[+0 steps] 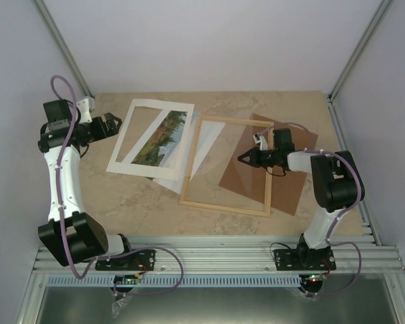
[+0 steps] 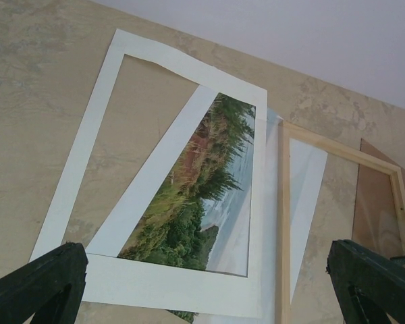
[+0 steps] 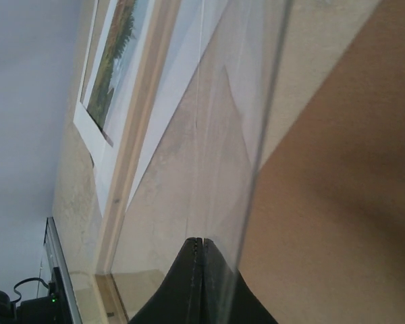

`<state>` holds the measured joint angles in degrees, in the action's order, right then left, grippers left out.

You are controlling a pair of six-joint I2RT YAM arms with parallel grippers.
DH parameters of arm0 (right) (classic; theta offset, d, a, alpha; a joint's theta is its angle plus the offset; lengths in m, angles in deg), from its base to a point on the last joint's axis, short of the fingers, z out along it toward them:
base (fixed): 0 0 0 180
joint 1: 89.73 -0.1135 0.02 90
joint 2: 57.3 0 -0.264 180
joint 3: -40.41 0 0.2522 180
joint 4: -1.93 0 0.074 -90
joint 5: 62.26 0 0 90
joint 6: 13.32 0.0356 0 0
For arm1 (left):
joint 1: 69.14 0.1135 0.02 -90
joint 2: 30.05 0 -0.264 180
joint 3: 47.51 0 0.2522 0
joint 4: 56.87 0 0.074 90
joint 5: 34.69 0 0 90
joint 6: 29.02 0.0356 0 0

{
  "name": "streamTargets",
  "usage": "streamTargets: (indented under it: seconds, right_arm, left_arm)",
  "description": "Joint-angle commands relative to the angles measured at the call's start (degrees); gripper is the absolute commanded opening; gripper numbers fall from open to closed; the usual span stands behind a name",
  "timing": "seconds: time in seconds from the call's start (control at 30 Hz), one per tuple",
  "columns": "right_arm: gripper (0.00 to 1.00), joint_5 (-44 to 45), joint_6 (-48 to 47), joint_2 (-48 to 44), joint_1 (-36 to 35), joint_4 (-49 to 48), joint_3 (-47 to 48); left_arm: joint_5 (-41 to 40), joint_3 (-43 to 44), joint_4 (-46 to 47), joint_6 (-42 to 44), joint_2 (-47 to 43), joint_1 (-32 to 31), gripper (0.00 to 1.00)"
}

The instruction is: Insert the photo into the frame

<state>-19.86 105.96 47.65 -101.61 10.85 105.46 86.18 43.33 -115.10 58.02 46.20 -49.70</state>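
Note:
The photo (image 1: 163, 135), a landscape print, lies slanted under the white mat (image 1: 131, 135), showing through its window; from the left wrist it is the photo (image 2: 209, 202) inside the mat (image 2: 94, 128). The pale wooden frame (image 1: 224, 206) lies flat to the right, its left slat beside the mat (image 2: 282, 223). My left gripper (image 1: 115, 123) hovers left of the mat, open and holding nothing (image 2: 204, 270). My right gripper (image 1: 243, 159) is shut, low over the frame's inside (image 3: 202, 241). A clear sheet's edge (image 3: 263, 135) runs past its fingers; whether it is pinched does not show.
A brown backing panel (image 1: 290, 182) lies under the frame's right side. The photo's pale sky and white margin stick out below the mat and under the frame's left slat. Grey walls close in the table on the left, right and back.

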Motion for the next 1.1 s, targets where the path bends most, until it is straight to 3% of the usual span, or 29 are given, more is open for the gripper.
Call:
streamTargets:
  seconds: [0.0,0.6,1.07]
  right_arm:
    - [0.01,-0.7,-2.1,-1.0,1.8,0.5,-1.2]
    - [0.01,3.4,-3.7,-0.3,4.0,8.6,-1.2]
    - [0.00,1.6,-0.2,-2.5,4.6,13.3,-0.3]
  left_arm:
    - [-0.2,0.0,1.2,0.5,0.7,-0.1,0.99]
    - [-0.4,0.1,1.6,0.5,2.3,-0.2,0.99]
    - [-0.6,-0.6,2.0,0.7,2.5,-0.1,1.00]
